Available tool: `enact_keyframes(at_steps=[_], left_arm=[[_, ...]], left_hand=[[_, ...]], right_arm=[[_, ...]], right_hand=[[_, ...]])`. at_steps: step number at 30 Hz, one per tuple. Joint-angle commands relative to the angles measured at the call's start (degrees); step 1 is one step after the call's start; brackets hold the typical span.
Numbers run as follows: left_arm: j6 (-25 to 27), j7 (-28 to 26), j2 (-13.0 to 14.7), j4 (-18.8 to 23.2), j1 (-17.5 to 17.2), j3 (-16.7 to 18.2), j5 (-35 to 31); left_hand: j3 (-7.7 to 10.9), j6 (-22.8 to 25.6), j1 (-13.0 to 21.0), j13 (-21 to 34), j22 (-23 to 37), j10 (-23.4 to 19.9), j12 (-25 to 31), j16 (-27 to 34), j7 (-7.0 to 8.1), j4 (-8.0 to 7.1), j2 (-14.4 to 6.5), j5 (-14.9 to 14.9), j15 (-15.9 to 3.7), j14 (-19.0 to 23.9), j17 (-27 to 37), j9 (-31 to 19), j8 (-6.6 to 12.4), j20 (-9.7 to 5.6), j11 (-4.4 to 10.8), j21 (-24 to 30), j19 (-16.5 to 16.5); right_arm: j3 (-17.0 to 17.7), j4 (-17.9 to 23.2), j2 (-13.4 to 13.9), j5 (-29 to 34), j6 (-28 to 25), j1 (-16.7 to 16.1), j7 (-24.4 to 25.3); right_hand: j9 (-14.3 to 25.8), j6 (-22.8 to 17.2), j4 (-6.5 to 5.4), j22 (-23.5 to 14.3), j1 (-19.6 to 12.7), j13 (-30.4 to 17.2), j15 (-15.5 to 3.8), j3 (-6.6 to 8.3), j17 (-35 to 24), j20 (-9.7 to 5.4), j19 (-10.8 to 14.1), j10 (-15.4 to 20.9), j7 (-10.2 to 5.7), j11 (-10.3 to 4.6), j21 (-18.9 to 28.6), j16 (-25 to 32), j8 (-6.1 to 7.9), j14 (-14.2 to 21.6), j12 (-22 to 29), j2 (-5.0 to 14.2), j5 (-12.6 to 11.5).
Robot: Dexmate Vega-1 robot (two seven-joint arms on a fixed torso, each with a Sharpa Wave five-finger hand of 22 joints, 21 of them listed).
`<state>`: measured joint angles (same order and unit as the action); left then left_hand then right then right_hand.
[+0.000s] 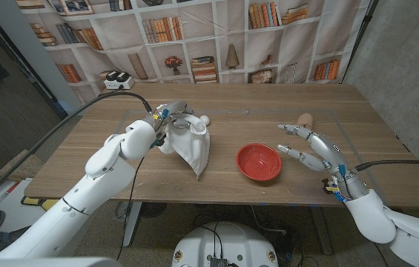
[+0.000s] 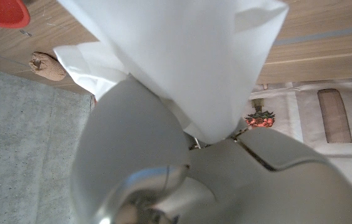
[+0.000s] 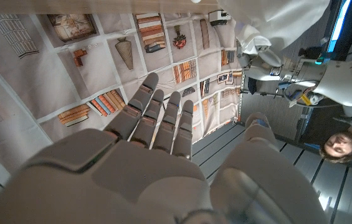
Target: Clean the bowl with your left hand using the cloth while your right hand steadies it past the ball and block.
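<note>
Holding the white cloth (image 1: 190, 146) up off the wooden table (image 1: 231, 111), your left hand (image 1: 170, 121) had its fingers closed on the upper folds, and the fabric hung down in a loose point with its tip close to the tabletop. From your left wrist camera the cloth (image 2: 182, 56) was gripped between the thumb and fingers. The shallow red bowl (image 1: 259, 162) sat on the table to the right of the hanging cloth, apart from it. Your right hand (image 1: 314, 148) hovered just right of the bowl, fingers spread wide and holding nothing. A small tan object (image 1: 305, 119) lay beyond that hand near the far edge; it was too small to identify.
</note>
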<state>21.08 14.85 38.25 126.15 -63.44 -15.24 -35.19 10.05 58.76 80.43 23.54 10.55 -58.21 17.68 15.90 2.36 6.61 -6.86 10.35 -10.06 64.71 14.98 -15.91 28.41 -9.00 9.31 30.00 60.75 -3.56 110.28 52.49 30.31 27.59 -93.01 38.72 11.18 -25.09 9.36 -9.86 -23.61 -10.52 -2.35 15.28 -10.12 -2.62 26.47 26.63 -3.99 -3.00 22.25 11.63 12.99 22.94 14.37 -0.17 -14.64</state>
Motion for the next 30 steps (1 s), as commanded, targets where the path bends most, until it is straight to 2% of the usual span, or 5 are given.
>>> enact_keyframes(at_steps=[1,7,11,23,30], left_arm=[[-9.76,-7.73,2.14,-4.07,-0.74,0.68,3.11],[-14.16,-11.05,2.56,-6.06,-1.02,1.53,4.31],[-14.70,-11.05,2.78,-6.63,-0.94,1.79,4.99],[-17.17,-11.90,3.42,-8.36,-0.60,1.86,6.32],[-18.41,-12.53,3.69,-9.02,-0.63,1.99,6.98]], left_hand=[[0.27,0.12,-0.13,0.49,0.24,-0.30,0.13,0.09,0.04,-0.21,0.13,0.26,-3.05,2.34,0.25,0.10,0.29,0.07,0.13,0.59,-0.18],[0.27,0.44,-0.24,0.82,0.26,-0.56,0.15,0.00,0.22,-0.29,0.16,0.25,-3.00,2.19,0.37,0.31,0.40,0.05,0.16,0.73,-0.25],[0.26,0.61,-0.33,1.10,0.28,-0.57,0.06,-0.08,0.38,-0.35,0.22,0.24,-2.99,2.03,0.49,0.53,0.44,0.05,0.36,0.82,-0.44],[0.32,0.53,-0.41,1.67,0.30,-0.51,-0.14,-0.21,0.30,-0.41,0.24,0.24,-3.00,1.78,0.72,0.68,0.54,0.14,0.37,0.98,-0.86],[0.35,0.43,-0.49,2.06,0.31,-0.55,-0.26,-0.25,0.42,-0.46,0.25,0.23,-2.99,1.74,0.88,0.70,0.64,0.18,0.51,1.15,-1.01]], right_arm=[[0.67,5.20,2.80,11.23,-10.04,-3.75,-1.40],[-0.68,6.54,3.56,13.91,-12.83,-4.14,-4.05],[-2.25,7.12,4.12,16.92,-14.56,-3.98,-5.33],[-4.88,9.04,5.08,23.55,-20.40,-4.95,-9.52],[-4.73,10.82,5.75,23.56,-23.23,-5.99,-14.02]], right_hand=[[0.18,-0.46,0.23,-0.12,-1.29,-0.25,-3.91,0.68,-0.21,-5.15,0.63,0.06,-0.69,-0.87,-0.37,-0.13,0.14,0.59,-0.25,-0.04,-0.62],[0.11,-0.70,0.65,-0.09,-3.45,-0.26,-3.95,1.52,-0.22,-5.25,0.67,-0.21,-2.01,-1.65,-1.00,-0.46,-0.03,0.38,-0.52,0.02,-1.27],[-0.03,-1.53,0.95,-0.06,-5.14,-0.25,-4.12,1.79,-0.21,-5.25,0.85,0.30,-3.15,-3.54,-1.59,-0.61,-0.03,0.51,-0.49,-1.10,-1.65],[-0.14,-0.67,1.39,-0.10,-11.07,-0.26,-4.31,3.17,-0.25,-5.59,-0.57,-1.06,-3.53,-4.38,-3.70,-1.34,-0.78,-1.36,-1.38,-3.26,-2.72],[-0.12,-1.16,1.22,-0.23,-15.47,-0.27,-4.73,4.78,-0.32,-5.92,-1.10,-1.06,-2.82,-3.28,-4.77,-1.35,-0.73,-2.41,-1.53,-3.08,-3.29]])
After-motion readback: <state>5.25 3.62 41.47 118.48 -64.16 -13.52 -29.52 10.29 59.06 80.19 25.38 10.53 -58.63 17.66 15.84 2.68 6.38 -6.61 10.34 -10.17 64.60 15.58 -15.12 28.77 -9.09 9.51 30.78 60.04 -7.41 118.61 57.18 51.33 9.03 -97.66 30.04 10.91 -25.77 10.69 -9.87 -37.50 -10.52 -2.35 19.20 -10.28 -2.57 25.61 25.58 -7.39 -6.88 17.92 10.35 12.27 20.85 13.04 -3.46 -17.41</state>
